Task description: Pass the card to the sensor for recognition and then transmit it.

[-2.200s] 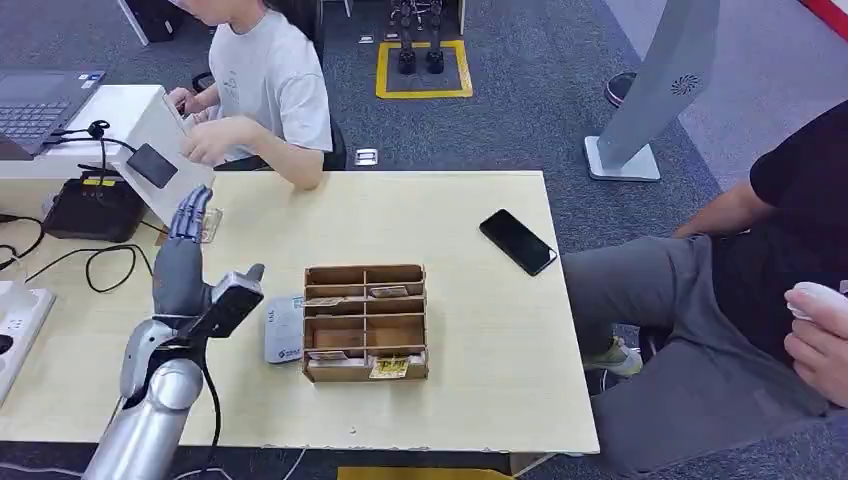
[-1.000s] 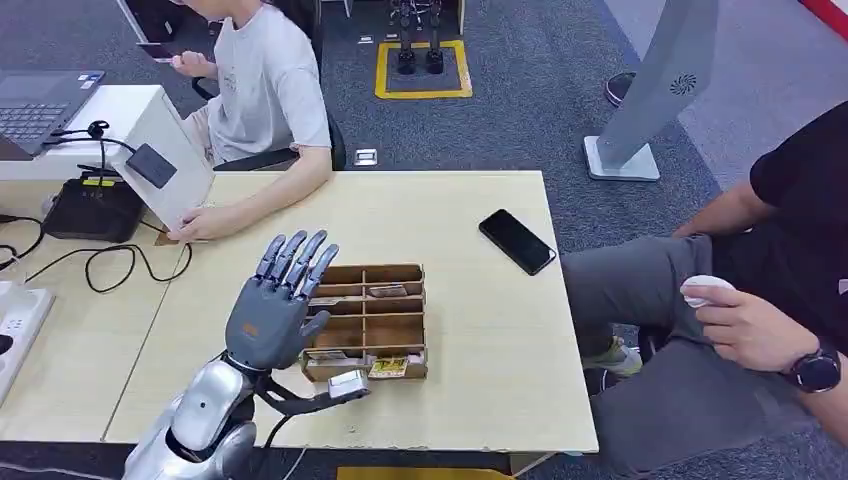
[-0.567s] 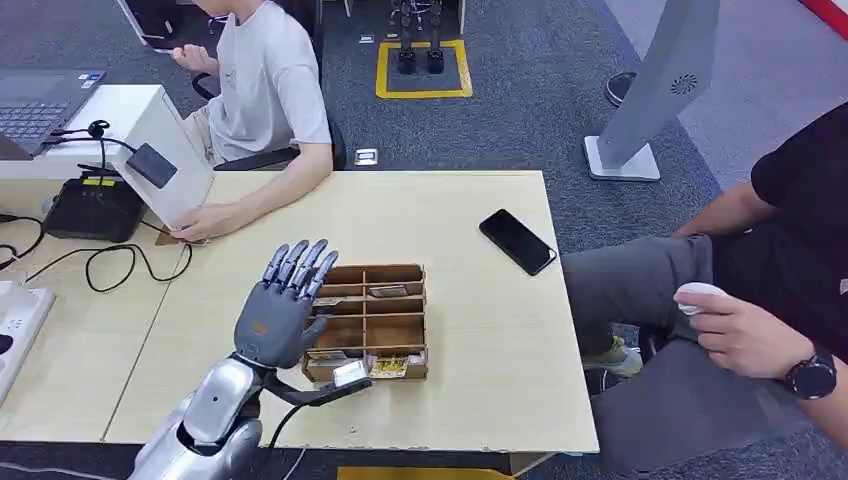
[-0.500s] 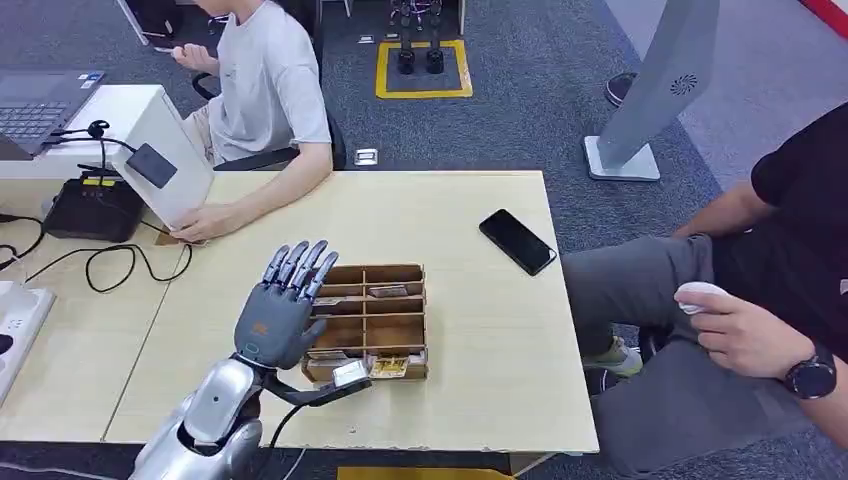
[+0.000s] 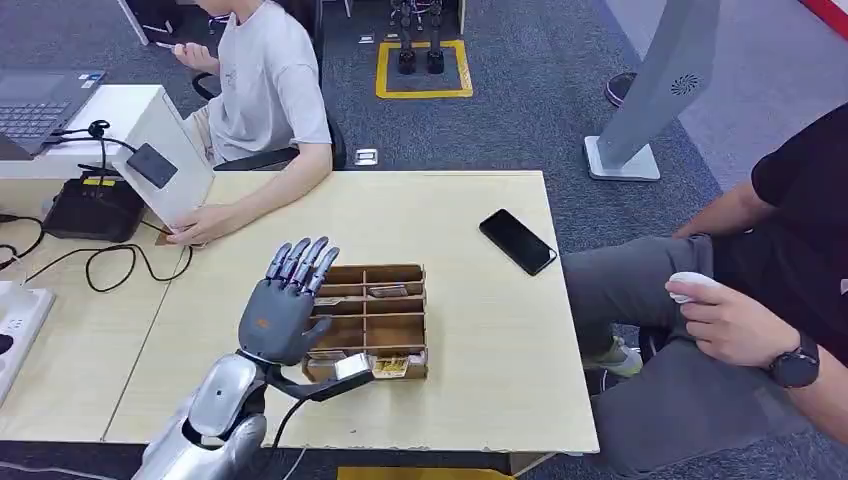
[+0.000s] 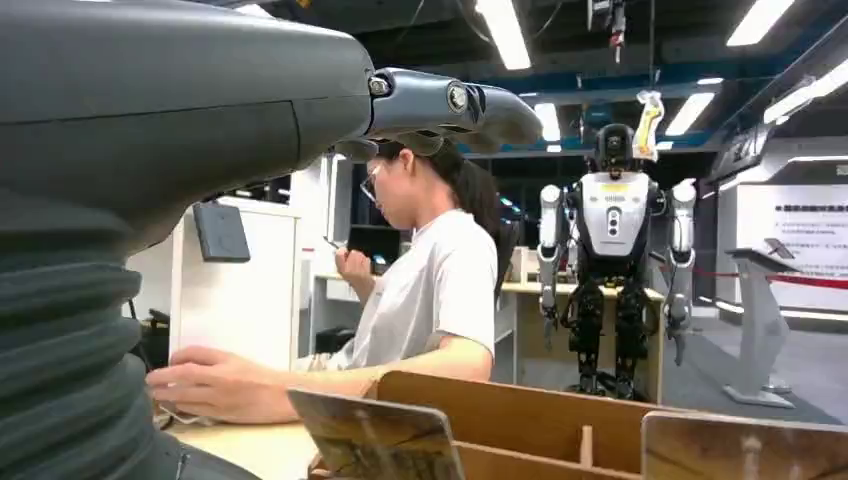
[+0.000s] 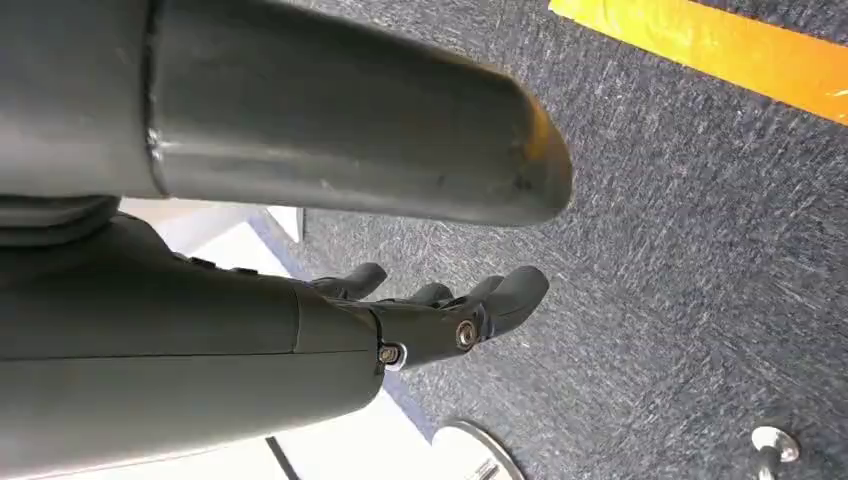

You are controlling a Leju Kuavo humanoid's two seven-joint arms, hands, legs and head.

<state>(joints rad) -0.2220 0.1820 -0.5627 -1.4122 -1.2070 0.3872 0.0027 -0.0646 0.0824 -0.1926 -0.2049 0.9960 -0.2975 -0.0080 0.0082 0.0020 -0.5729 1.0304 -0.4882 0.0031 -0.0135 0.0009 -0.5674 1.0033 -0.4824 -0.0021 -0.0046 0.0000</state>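
The left robot hand [image 5: 280, 308] hovers spread over the left edge of the wooden card box [image 5: 378, 320] on the tabletop [image 5: 470, 330], holding nothing. Cards [image 5: 388, 367] sit in the box's compartments. The right robot hand [image 7: 440, 310] hangs empty, fingers loosely apart, above carpet.

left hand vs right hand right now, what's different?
The left hand is raised over the table, above the wooden card organizer, while the right hand hangs low over the grey carpet. The left hand's fingers are stretched out and spread, and the right hand's fingers are stretched open too. Both hold nothing.
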